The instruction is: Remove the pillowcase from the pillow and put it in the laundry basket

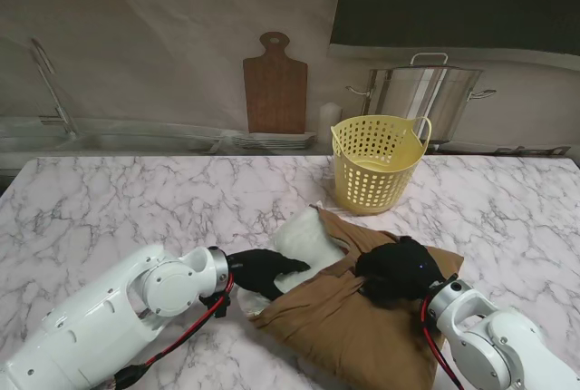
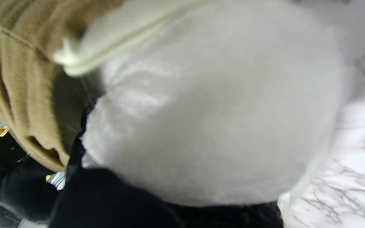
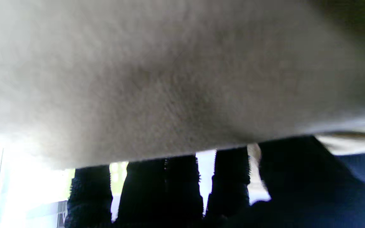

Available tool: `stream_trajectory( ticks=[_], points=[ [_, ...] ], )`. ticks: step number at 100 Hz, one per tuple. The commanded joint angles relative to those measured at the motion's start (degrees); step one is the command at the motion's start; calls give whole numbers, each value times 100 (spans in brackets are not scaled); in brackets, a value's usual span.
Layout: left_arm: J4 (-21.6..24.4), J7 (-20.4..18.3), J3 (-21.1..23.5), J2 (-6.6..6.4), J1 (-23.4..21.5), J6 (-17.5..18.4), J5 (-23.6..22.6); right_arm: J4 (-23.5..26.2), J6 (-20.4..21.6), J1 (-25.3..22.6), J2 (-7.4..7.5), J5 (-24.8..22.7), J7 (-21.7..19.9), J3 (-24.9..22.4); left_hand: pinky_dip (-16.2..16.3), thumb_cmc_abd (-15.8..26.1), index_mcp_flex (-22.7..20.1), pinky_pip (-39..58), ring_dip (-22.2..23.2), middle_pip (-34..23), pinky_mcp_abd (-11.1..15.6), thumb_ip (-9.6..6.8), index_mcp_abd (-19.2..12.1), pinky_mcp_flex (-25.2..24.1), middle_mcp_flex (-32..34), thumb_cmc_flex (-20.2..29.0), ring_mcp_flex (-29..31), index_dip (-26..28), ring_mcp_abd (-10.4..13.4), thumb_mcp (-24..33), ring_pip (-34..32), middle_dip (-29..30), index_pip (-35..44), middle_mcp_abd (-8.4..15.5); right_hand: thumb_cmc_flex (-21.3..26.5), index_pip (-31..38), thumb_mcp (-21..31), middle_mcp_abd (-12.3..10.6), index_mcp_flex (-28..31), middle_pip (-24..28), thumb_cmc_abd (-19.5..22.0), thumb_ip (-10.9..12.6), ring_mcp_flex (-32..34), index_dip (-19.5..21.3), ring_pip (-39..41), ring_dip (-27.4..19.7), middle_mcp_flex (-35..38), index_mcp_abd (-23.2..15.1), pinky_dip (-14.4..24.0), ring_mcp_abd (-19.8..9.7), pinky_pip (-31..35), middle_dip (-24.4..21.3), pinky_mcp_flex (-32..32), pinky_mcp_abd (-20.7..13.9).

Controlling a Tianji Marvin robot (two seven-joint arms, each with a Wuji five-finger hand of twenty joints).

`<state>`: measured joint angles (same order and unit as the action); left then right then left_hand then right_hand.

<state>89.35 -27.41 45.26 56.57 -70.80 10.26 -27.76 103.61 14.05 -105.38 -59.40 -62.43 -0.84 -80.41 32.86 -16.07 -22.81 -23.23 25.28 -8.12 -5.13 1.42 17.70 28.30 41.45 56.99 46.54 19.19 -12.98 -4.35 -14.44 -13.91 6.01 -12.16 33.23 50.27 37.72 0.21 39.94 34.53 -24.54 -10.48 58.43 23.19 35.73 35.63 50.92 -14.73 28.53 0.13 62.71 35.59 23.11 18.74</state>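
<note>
Pillowcase (image 1: pixel 362 313), tan, still covers most of the pillow (image 1: pixel 304 240) on the marble table (image 1: pixel 109 209), near me and right of centre. White pillow end pokes out on the left side. Left hand (image 1: pixel 263 270), black-gloved, rests against that bare white end; grip cannot be told. Right hand (image 1: pixel 397 269) lies fingers-down on the tan cloth, bunched folds beneath it; grip unclear. Yellow laundry basket (image 1: pixel 378 164) stands upright just beyond the pillow.

No readable text, label, brand, number or sign is showing in any of the three views; every visible surface is appearing plain, and both wrist views are blurring at close range.
</note>
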Motion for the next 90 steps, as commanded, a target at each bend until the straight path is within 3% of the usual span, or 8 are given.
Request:
stream_trajectory(
  ticks=[1,24,30,43,63,82,85,90],
  points=[
    [-284,-326,-290,46,83,-90,64,79,-24,-162,-59,-29,104,-14,-76,796,-511,8319,225,-666,162,-139,-199,120,561,826,549,682,684,383,-534,-215,812,452,-245,-474,-233,234,-203,-386,437,368,-483,-145,-568,-288,-562,282,-2,142,-39,-317,-224,101],
    [-636,-601,-990,85,667,-616,727,372,105,-488,-144,-219,1062,-85,-55,986,-553,8332,224,-681,114,-164,-171,26,601,1032,497,1247,644,396,-520,-226,947,465,-607,-1935,-859,488,174,-857,955,804,-1824,632,-1916,-1186,-1643,957,-151,482,-669,-1090,-1050,194],
    [-702,-609,-1080,107,739,-692,846,439,69,-556,-162,-305,1326,-56,-50,969,-573,8329,217,-669,109,-168,-170,20,605,1170,482,1487,634,411,-509,-225,956,469,-657,-2729,-1039,596,-529,-1052,1051,823,-2137,381,-2256,-1450,-1982,1255,-260,599,-955,-1323,-1315,261],
    [-849,-655,-1299,150,940,-870,1061,628,244,-652,-149,-417,1339,-42,-46,981,-571,8323,218,-665,86,-177,-127,1,607,1263,474,1606,616,438,-513,-227,937,437,-922,-3621,-1311,517,-2037,-1336,1058,819,-2554,83,-2646,-1708,-2414,849,-458,721,-1518,-1603,-1718,365],
    [-1097,-651,-1605,236,1210,-1058,1297,756,342,-529,-43,-678,661,176,-35,999,-570,8327,219,-657,87,-171,-115,-8,600,1321,467,1700,610,430,-521,-231,879,422,-1335,-3720,-1536,613,-2334,-2099,1506,741,-3662,99,-3262,-2118,-3547,170,-733,764,-2434,-2145,-2295,356],
    [-1339,-658,-1862,312,1420,-1134,1499,538,309,-263,-9,-832,787,473,-28,1005,-576,8321,216,-655,82,-172,-113,-30,585,1332,445,1746,600,423,-516,-238,841,411,-1176,-3156,-2099,561,-1677,-2375,2173,702,-4341,380,-3537,-2419,-4011,-43,-1293,708,-3431,-2514,-2770,381],
    [-1360,-660,-1881,316,1434,-1137,1507,521,314,-225,-7,-817,772,506,-26,1003,-574,8322,216,-652,79,-172,-110,-32,577,1339,440,1751,596,425,-515,-238,837,411,-1114,-3141,-2307,547,-1606,-2379,2326,708,-4411,358,-3547,-2464,-4039,-1,-1477,692,-3640,-2575,-2782,372],
    [-1382,-667,-1900,320,1450,-1138,1527,509,281,-170,1,-806,653,556,-25,998,-582,8320,215,-656,78,-173,-118,-39,582,1348,436,1765,601,426,-514,-241,838,410,-517,-2977,-3650,495,-1258,-2421,3324,766,-4564,305,-3575,-2537,-4093,180,-1836,643,-3825,-2669,-2889,348]
  ],
)
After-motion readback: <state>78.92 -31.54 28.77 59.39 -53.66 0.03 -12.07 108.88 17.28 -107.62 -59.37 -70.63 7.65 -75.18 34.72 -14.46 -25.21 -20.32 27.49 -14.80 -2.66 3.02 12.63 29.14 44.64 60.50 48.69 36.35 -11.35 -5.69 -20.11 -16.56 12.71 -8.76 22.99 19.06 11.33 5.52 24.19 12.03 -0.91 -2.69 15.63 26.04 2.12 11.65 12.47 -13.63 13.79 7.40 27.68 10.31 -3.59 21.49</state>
